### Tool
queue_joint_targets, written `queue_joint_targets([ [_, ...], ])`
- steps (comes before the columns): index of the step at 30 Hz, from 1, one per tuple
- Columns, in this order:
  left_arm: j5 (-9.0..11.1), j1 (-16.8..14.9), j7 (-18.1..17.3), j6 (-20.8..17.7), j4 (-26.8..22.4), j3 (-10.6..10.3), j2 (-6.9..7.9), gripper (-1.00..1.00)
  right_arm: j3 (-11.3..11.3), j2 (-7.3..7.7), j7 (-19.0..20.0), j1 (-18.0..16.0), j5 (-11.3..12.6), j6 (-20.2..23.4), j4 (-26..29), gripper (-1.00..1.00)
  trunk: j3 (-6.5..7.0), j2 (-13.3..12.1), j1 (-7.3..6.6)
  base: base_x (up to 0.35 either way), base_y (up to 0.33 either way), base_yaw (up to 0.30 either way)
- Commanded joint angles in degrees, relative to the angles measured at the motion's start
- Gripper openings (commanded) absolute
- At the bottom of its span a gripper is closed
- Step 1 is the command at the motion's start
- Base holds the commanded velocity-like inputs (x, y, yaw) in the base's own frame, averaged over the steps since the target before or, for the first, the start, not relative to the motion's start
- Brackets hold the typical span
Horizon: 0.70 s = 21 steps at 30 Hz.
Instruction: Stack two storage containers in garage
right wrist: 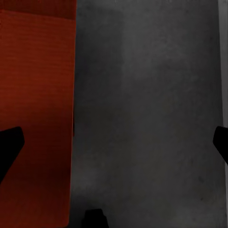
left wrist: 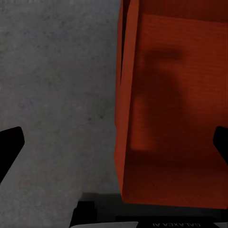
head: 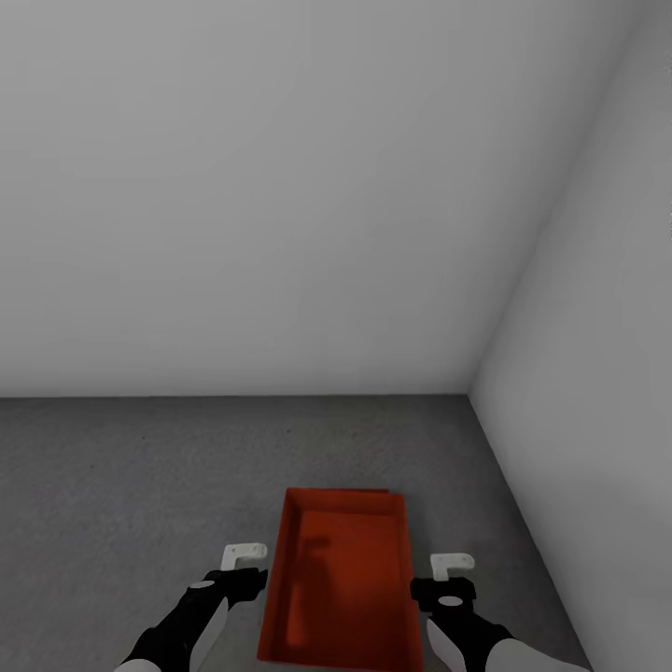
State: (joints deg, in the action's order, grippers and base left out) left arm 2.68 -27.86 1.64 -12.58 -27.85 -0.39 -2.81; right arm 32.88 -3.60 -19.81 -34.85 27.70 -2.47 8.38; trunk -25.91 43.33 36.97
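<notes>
Soft, even light is washing the walls (head: 280, 187), shading darker toward the corner. No glare is showing. A blurred grey shadow is lying inside the bin (head: 341, 579), between the 2 grippers, and showing again beside the left gripper (left wrist: 114, 142). The floor (right wrist: 152, 118) near the right gripper (right wrist: 114, 142) is looking dim and grainy. Edges are rendering slightly soft.
</notes>
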Motion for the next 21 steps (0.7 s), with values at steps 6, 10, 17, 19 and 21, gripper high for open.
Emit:
queue_joint_targets([
  [6,0.28,0.00,0.10,-0.69,-0.10,0.08,0.01,1.00,0.43,-0.01,-0.20,-0.04,0.60,-0.26,-0.03,1.00,0.47,0.05,0.01,-0.043,0.000,0.000],
  [10,0.30,0.00,0.05,-1.24,-0.10,0.14,0.02,1.00,0.43,-0.01,-0.19,-0.04,0.60,-0.26,-0.03,1.00,0.82,0.05,0.01,-0.280,0.000,0.000],
  [17,0.30,0.00,0.04,-1.16,-0.10,0.13,0.00,1.00,0.43,-0.01,-0.18,-0.04,0.60,-0.26,-0.03,1.00,1.44,0.05,0.01,-0.336,0.000,0.000],
  [19,0.30,0.00,0.03,-1.02,-0.10,0.10,0.00,1.00,0.43,-0.01,-0.21,-0.04,0.60,-0.26,-0.03,1.00,1.61,0.05,0.01,-0.343,0.000,0.000],
  [21,0.30,0.00,0.03,-0.91,-0.10,0.07,0.00,1.00,0.43,-0.01,-0.20,-0.04,0.60,-0.26,-0.03,1.00,1.79,0.05,0.01,-0.343,0.000,0.000],
])
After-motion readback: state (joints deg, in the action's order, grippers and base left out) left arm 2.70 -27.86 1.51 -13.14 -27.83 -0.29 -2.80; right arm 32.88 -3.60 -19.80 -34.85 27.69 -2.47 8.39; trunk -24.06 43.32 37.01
